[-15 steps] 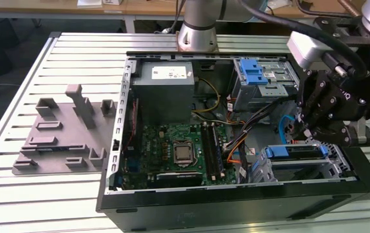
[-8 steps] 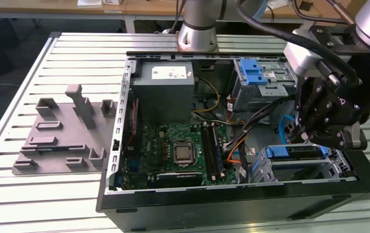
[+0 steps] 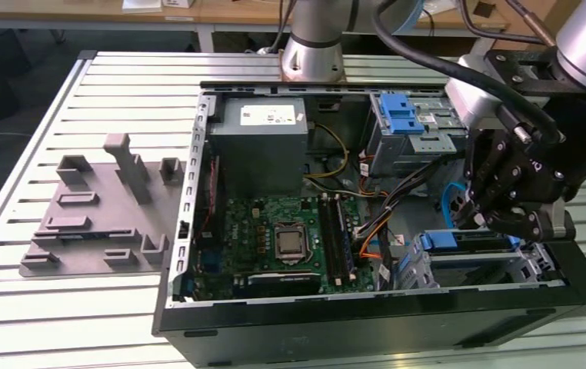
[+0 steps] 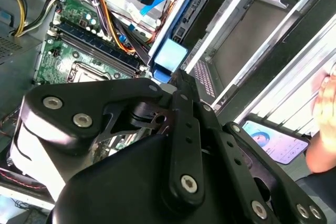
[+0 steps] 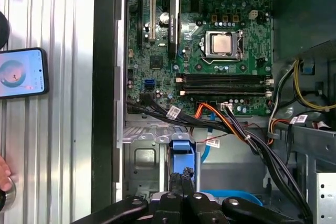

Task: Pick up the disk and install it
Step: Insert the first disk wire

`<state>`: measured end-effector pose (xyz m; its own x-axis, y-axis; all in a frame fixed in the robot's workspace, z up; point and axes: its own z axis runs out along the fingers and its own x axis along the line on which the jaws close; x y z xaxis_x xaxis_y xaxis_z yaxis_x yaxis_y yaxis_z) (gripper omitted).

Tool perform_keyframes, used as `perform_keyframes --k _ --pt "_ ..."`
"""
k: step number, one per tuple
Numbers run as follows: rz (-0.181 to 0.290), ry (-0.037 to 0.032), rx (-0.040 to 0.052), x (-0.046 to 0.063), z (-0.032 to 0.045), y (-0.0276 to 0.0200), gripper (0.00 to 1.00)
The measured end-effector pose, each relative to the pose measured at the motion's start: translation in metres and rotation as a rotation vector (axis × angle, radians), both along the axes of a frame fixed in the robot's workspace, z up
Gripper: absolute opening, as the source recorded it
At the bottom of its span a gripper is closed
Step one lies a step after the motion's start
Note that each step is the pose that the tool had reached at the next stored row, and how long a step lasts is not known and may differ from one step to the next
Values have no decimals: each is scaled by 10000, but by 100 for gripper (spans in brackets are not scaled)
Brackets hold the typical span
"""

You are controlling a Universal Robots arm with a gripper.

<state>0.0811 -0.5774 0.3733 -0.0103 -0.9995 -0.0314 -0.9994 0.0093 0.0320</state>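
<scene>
Hand (image 5: 181, 176) closed, fingers pressed together with nothing between them; tips sit right at the blue front tab of the disk (image 5: 182, 144). Disk lies in the metal drive bay (image 5: 143, 156) inside the open computer case (image 3: 375, 319), beside the motherboard (image 5: 210, 40). Case stands on the slatted tabletop (image 3: 88, 307); a phone (image 5: 21, 73) lies alongside.
</scene>
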Motion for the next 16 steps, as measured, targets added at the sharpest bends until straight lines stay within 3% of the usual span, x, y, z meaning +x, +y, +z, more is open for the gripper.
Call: perform_keyframes --k 3,10,16 --pt "2 1 0 12 -9 -1 11" --pt "0 1 1 200 -14 7 11" --pt "-1 1 0 234 -20 27 11"
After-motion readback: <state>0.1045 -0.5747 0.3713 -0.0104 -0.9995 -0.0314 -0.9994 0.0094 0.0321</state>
